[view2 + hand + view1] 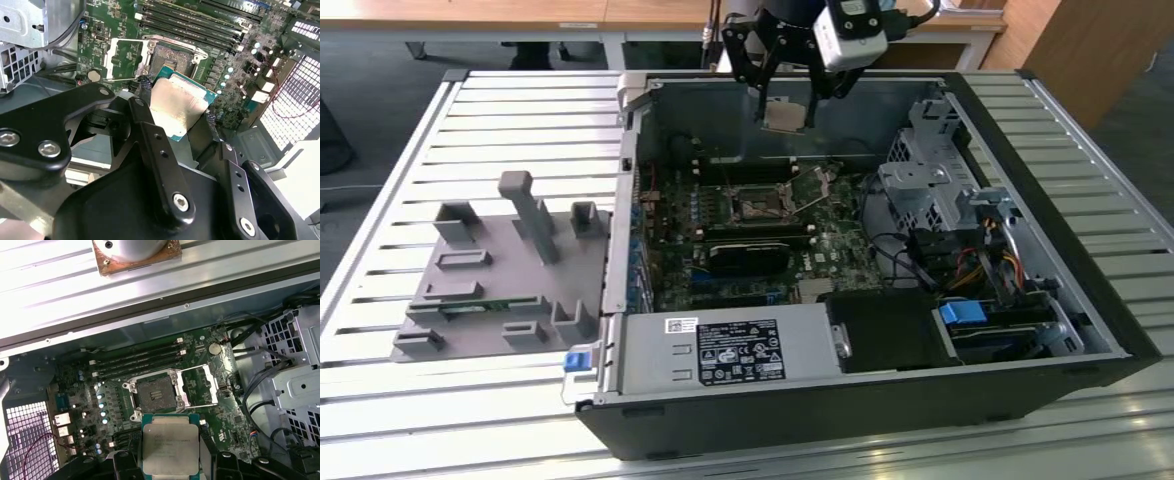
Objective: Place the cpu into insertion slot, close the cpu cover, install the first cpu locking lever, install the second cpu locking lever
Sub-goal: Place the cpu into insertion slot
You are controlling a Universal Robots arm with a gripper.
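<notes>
Clamped shut on the cpu [783, 114] with the gripper [786, 121], in the upper middle of the exterior view, well above the motherboard [851, 250] inside the open computer case [854, 400]. Pinched by two opposite edges between black fingers [142, 95], silver top turned toward both wrist cameras, greenish rim showing at the corners. Apart from the board everywhere. In the first wrist view, chip [170, 450] cut off by the frame edge on its near side, with a finger on each flank mostly lost in shadow. Underside out of sight in all three views.

Unfilled: the insertion slot [757, 205], centre of the exterior view, below and in front of the chip. Dark square middle and black frame plain in the first wrist view [152, 394]; contacts inside too fine to make out. Partly hidden behind the chip's corner in the second wrist view.

Swung open just beside the slot: the cpu cover [200, 385], a silvery frame with green board visible through its cut-out. Flat or raised, cannot tell.

Arm cut off by the top edge of the exterior view. Left middle there, a grey fixture [494, 270] on the slatted table [400, 130].
</notes>
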